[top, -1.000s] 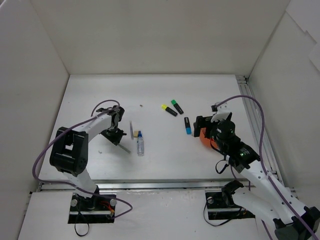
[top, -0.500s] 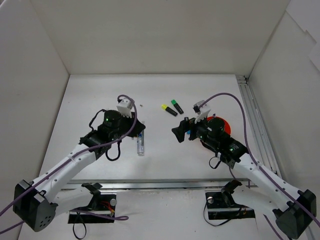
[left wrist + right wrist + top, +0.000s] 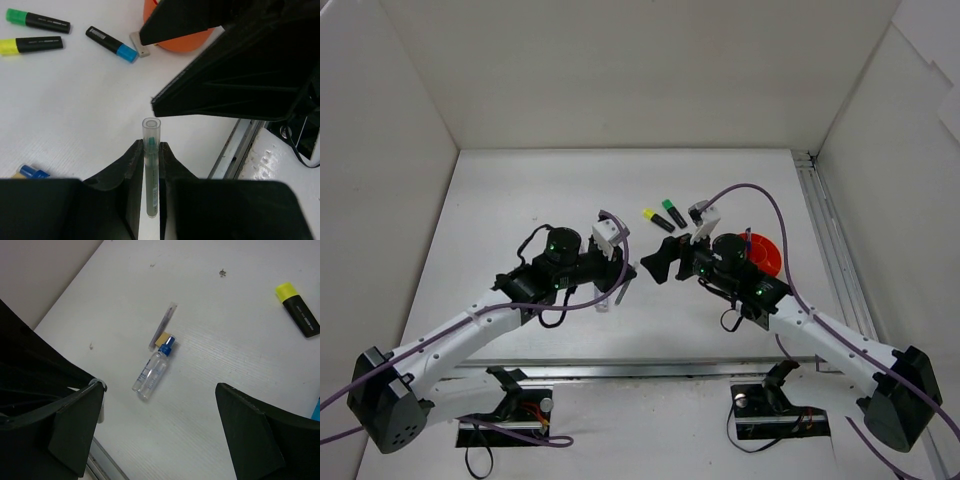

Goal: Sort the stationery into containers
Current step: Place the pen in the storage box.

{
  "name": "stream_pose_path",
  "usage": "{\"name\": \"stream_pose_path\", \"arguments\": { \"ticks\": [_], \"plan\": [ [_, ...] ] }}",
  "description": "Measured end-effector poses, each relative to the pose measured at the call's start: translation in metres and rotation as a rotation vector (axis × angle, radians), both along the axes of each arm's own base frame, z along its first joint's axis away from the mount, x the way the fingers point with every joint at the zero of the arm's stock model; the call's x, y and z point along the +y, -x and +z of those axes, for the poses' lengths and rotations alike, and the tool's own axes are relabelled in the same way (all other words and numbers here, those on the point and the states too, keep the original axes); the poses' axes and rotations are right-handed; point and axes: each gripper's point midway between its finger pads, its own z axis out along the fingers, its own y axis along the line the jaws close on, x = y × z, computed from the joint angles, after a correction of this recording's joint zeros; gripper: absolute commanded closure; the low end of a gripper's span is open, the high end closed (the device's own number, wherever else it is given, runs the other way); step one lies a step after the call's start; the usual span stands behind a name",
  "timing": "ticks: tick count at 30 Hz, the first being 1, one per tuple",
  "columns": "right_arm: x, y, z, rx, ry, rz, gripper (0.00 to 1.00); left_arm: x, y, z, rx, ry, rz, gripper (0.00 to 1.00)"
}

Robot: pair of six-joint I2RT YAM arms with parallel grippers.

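While the top view shows the left gripper point(image 3: 623, 272) and the right gripper point(image 3: 658, 266) nose to nose over the middle of the table point(image 3: 520, 200), just apart, what the left one carries is hard to make out from up there. The orange pot point(image 3: 769, 258) stands to the right, partly hidden by the right arm point(image 3: 810, 325). A yellow highlighter point(image 3: 658, 220) and a green highlighter point(image 3: 674, 212) lie farther back.

From the left wrist it is plain: the left gripper is pinched onto a clear-capped pen point(image 3: 151, 137), held near its upper end, with that end poking toward the right gripper's black fingers. A blue highlighter point(image 3: 111, 44) and a white eraser point(image 3: 140, 50) lie beside the pot.

From the right wrist, the right gripper is spread wide and holds nothing. A small blue-capped bottle point(image 3: 152, 372) lies on the table between the fingers in the picture (far below them, not within their grasp).

This looks like a handover, since the pot is on the right arm's side. To do it well, the right gripper should close squarely on the free lower part of the pen, clear of the left fingers. The left should let go only once that grip is firm, because a smooth pen may slip or tilt if pinched near its end.
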Motion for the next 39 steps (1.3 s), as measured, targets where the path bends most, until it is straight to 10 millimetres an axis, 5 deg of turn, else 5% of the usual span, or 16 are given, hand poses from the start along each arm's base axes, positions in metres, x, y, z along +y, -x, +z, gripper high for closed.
{"name": "stream_pose_path", "arguments": {
  "ticks": [10,15,20,24,26,31,35,39],
  "plan": [
    [0.011,-0.001,0.02,0.021,-0.13,-0.015,0.32,-0.017,0.003,-0.001,-0.028,-0.034,-0.067,1.0],
    [0.02,0.0,0.009,0.064,-0.135,-0.004,0.5,-0.016,0.001,-0.002,-0.027,-0.041,-0.054,1.0],
    [0.024,0.001,0.0,0.095,-0.129,-0.002,0.52,-0.015,-0.001,-0.004,-0.028,-0.047,-0.043,1.0],
    [0.029,0.001,0.0,0.102,-0.136,0.004,0.77,-0.014,-0.001,-0.004,-0.026,-0.049,-0.042,1.0],
    [0.032,0.001,0.0,0.104,-0.138,0.01,0.82,-0.014,-0.001,-0.004,-0.025,-0.049,-0.041,1.0],
    [0.039,0.001,-0.002,0.117,-0.135,0.023,0.81,-0.015,-0.003,-0.01,-0.012,-0.06,-0.034,1.0],
    [0.042,0.001,-0.003,0.13,-0.132,0.025,0.62,-0.014,-0.005,-0.011,-0.011,-0.063,-0.024,1.0],
    [0.039,0.0,-0.006,0.136,-0.12,0.006,0.59,-0.013,-0.007,-0.01,-0.012,-0.063,-0.006,1.0]
  ]
}}
